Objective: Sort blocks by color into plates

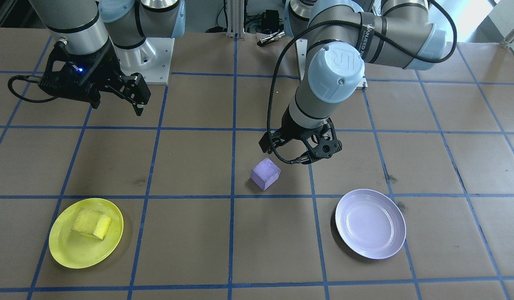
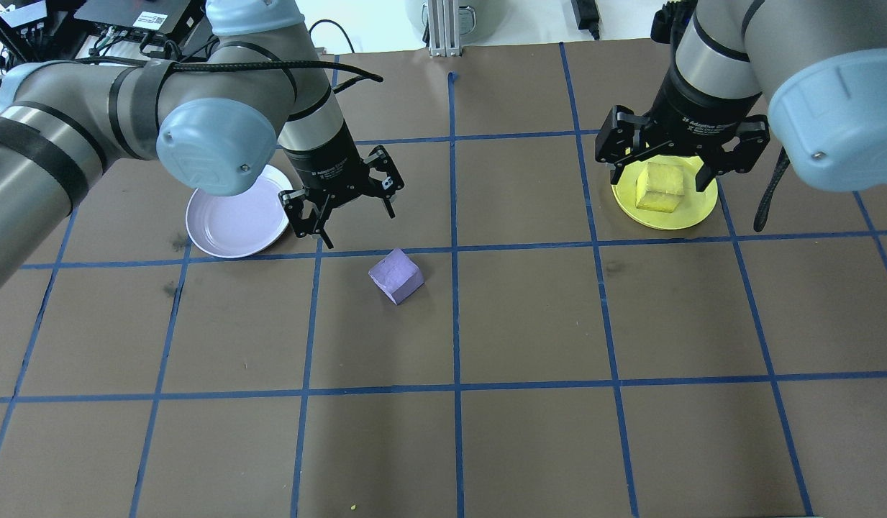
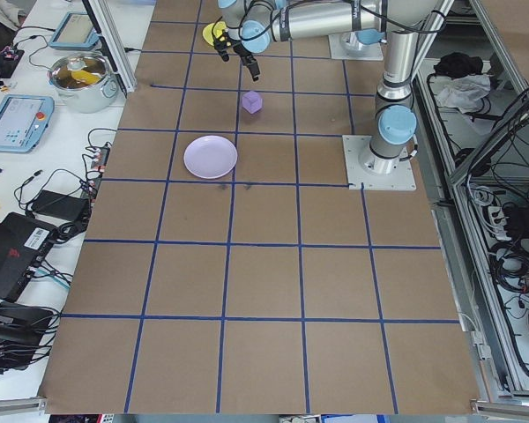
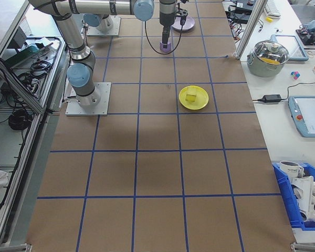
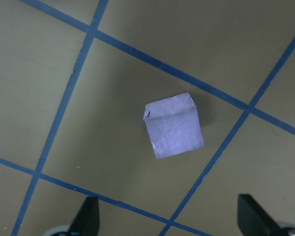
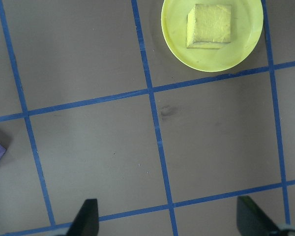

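The purple block [image 2: 396, 275] lies on the bare table near the centre, also showing in the front view [image 1: 265, 173]. My left gripper [image 2: 351, 219] hangs open just beyond it, between it and the lavender plate [image 2: 227, 223], which holds nothing. In the left wrist view the purple block [image 5: 173, 126] sits ahead of the spread fingertips [image 5: 86, 219]. The yellow block [image 2: 660, 187] rests inside the yellow plate [image 2: 695, 212]. My right gripper [image 2: 662, 173] is open and raised over bare table on my side of that plate, holding nothing. The right wrist view shows the yellow block [image 6: 210, 25] in the yellow plate [image 6: 177, 44].
Blue tape lines grid the brown table [image 2: 529, 324]. A side bench holds a steel pot [image 3: 81, 77] and tablets. On the other side stand another pot [image 4: 271, 56], a tablet and a blue bin [image 4: 304, 199]. Both arm bases stand at the robot's edge.
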